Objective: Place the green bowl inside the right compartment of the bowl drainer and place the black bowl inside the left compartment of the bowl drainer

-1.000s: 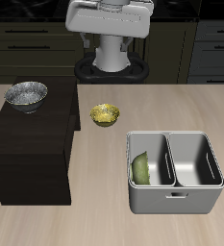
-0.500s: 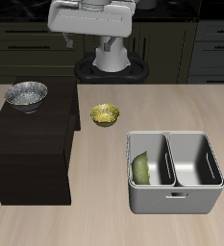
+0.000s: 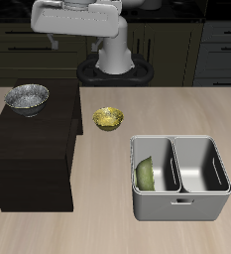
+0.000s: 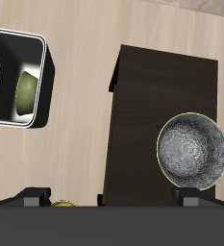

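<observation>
The green bowl (image 3: 147, 174) leans on edge inside the left compartment of the bowl drainer (image 3: 181, 204); in the wrist view the green bowl (image 4: 25, 91) shows in the drainer (image 4: 50, 77) as well. The black bowl (image 3: 27, 97), silvery and speckled, sits upright on a dark box (image 3: 33, 149). My gripper (image 4: 112, 200) hangs high above the table, open and holding nothing, with the black bowl (image 4: 192, 151) below and nearer one fingertip (image 4: 190, 199). The drainer's right compartment (image 3: 198, 167) holds nothing.
A yellow-gold bowl (image 3: 108, 119) stands on the table between the dark box and the drainer, and a sliver of it (image 4: 62, 203) shows beside my fingers. Dark cabinets run along the back behind the robot's base (image 3: 115, 67).
My hand has swung sideways at the same height, away from above the robot's base and toward the side where the black bowl stands. The bowls and the drainer have not moved.
</observation>
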